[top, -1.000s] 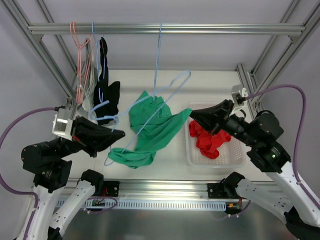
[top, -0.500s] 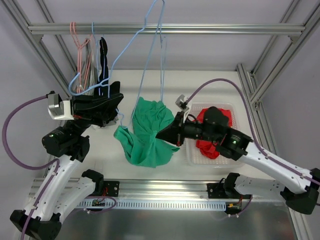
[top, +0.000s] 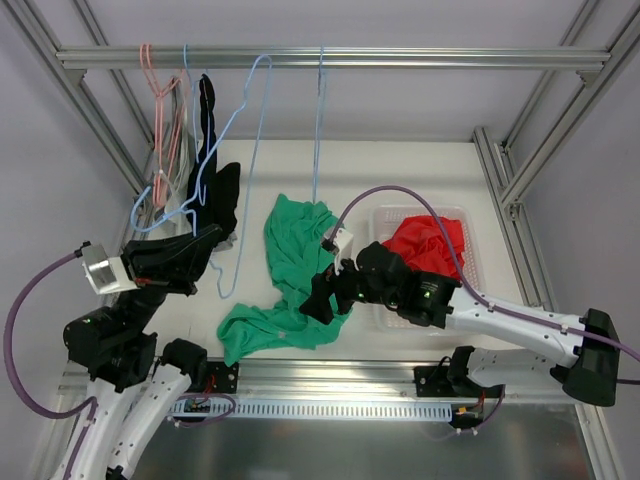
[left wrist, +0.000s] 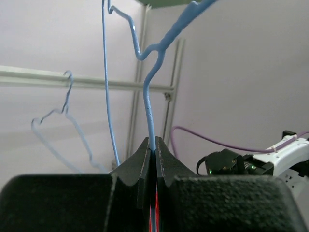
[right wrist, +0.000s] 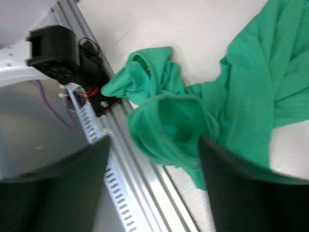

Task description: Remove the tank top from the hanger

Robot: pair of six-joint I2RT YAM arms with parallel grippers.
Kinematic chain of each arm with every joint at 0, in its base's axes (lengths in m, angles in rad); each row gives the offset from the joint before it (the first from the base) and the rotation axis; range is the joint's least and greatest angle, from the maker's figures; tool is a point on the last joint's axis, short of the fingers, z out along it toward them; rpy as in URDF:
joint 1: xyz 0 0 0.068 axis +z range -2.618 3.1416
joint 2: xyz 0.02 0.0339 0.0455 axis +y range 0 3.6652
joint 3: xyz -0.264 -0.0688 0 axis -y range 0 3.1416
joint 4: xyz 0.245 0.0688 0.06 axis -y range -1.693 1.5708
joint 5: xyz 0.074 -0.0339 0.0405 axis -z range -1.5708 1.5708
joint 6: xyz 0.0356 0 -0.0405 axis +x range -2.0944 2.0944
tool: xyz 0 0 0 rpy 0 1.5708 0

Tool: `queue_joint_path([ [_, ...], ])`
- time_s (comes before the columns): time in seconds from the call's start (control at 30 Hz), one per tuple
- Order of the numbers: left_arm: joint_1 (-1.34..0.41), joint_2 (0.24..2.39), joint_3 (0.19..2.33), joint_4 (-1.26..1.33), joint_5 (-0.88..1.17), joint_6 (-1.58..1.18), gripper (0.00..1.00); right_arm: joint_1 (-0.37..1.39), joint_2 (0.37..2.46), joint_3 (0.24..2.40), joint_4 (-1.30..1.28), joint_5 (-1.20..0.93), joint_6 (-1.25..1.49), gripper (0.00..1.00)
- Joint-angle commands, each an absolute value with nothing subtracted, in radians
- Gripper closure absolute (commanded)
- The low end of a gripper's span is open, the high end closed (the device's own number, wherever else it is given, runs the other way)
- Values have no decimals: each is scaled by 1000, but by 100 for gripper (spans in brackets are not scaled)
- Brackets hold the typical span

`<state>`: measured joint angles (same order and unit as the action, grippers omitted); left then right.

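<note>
I see a red cloth in the white basket, and a black garment hanging beside pink hangers.

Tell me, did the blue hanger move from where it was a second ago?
Yes. In the top view the blue hanger swung left, away from the green tank top and toward the black garment hanging from the rail.

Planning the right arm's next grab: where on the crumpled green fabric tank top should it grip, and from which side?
Probably the raised rolled fold of the green tank top, taken straight down from above. The cloth lies bunched on the white table, so that ridge stands up enough to pinch, and the open right gripper hangs directly over it.
</note>
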<state>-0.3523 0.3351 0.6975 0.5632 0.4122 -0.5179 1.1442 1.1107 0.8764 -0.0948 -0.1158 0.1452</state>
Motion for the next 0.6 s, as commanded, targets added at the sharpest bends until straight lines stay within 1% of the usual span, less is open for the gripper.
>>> queue_joint_path([
  [0.0, -350, 267, 634, 200, 284, -437, 100, 1147, 1115, 874, -55, -46, 121, 12],
  [0.03, -350, 273, 650, 164, 282, -434, 100, 1147, 1112, 879, -69, -11, 115, 6],
  [0.1, -350, 354, 702, 94, 279, -445, 100, 1147, 1089, 897, -110, 38, 94, 1],
  [0.13, -350, 433, 769, 12, 273, -471, 100, 1147, 1078, 902, -127, 76, 87, 1],
  [0.23, -350, 572, 888, -119, 235, -495, 100, 1146, 1025, 917, -198, 141, 66, 1],
  [0.3, -350, 621, 946, -133, 210, -500, 100, 1143, 994, 917, -233, 169, 61, 0],
  [0.37, -350, 719, 1004, -146, 201, -483, 100, 1143, 953, 911, -250, 176, 58, 0],
  [0.4, -350, 759, 1081, -149, 204, -477, 100, 1141, 940, 908, -264, 182, 55, 1],
  [0.47, -351, 888, 1165, -159, 216, -468, 100, 1141, 913, 904, -282, 189, 52, 0],
  [0.5, -351, 928, 1254, -169, 213, -469, 100, 1140, 904, 900, -288, 198, 49, 0],
  [0.57, -370, 1046, 1339, -199, 189, -463, 100, 1138, 881, 891, -294, 209, 49, 0],
])
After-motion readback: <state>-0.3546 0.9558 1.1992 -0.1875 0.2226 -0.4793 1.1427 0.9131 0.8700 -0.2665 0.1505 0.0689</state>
